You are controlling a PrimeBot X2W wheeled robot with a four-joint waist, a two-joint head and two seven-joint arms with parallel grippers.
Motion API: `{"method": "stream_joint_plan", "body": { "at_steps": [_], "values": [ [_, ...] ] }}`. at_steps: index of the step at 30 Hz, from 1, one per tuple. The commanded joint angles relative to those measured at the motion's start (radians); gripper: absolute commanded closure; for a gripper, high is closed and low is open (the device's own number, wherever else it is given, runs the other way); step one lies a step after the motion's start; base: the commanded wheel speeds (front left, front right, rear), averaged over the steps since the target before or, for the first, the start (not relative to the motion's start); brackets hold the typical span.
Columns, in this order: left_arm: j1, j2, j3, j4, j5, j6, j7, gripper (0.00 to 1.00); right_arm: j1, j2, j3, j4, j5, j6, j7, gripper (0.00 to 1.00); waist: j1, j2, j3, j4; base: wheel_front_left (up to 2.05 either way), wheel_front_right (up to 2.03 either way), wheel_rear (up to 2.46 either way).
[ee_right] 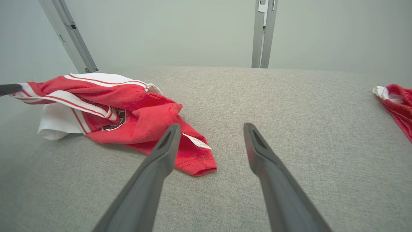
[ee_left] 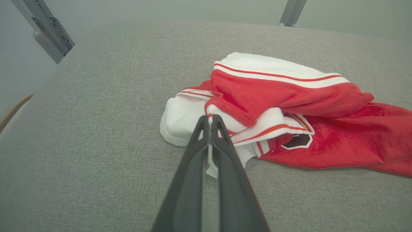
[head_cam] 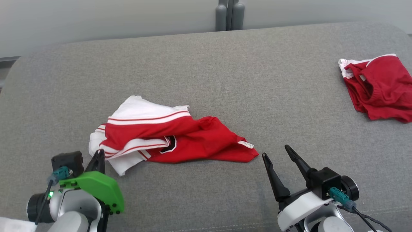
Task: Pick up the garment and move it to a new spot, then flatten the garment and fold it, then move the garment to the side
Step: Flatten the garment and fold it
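Since the left tool pinches only a thin white fold of the garment, bunched front-left on the worktop, a lift may slip free; right tool spread, empty, so the cloth could drag.

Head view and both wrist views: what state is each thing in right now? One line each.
Garment: crumpled in a heap, not yet flattened or folded.
Left gripper: shut on the garment's white edge.
Right gripper: open, holding nothing, just beside the garment's red corner.
Red cloth: bunched up at the far right, apart from both grippers.
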Motion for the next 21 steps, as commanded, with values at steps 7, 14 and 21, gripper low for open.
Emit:
{"method": "stream_joint_plan", "body": {
  "at_steps": [7,14,21],
  "values": [
    [0.122,0.02,0.007,-0.057,-0.025,0.055,0.012,1.0,0.02,-0.002,0.004,-0.012,-0.008,-0.001,0.012,0.0,0.0,0.0,-0.035,0.026,0.0,0.0,0.0],
    [0.196,0.014,0.02,-0.02,-0.061,0.071,0.006,1.0,0.025,-0.002,0.005,-0.023,-0.013,-0.001,0.019,0.0,0.0,0.0,-0.038,0.03,0.0,0.0,0.0],
    [0.191,0.02,0.024,0.058,-0.046,0.084,-0.011,1.0,0.022,-0.002,0.004,-0.027,-0.011,-0.001,0.019,0.0,0.0,0.0,-0.034,0.027,0.0,0.0,0.0]
  ]
}}
